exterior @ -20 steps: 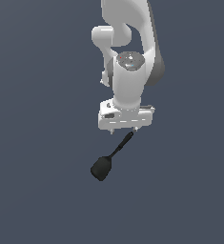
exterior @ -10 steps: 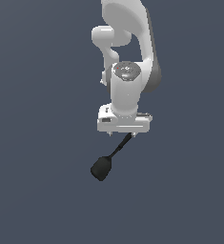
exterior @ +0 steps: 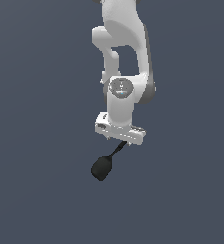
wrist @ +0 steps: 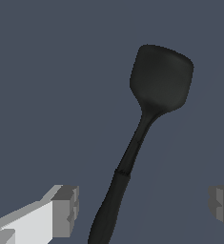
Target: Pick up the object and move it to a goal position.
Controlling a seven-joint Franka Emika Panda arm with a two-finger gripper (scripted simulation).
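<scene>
Lowered since before, the claw [exterior: 119, 141] gapes over the matte black spatula's [wrist: 147, 124] thin handle, fingers [wrist: 66, 209] spread.

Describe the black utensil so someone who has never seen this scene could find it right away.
Start at the white robot arm in the middle of the exterior view and follow it down to the tool at its lower end. The black spatula lies just below, its thin handle running up under the tool. It is the only dark object on the plain grey ground, with a flat rounded-square head.
</scene>
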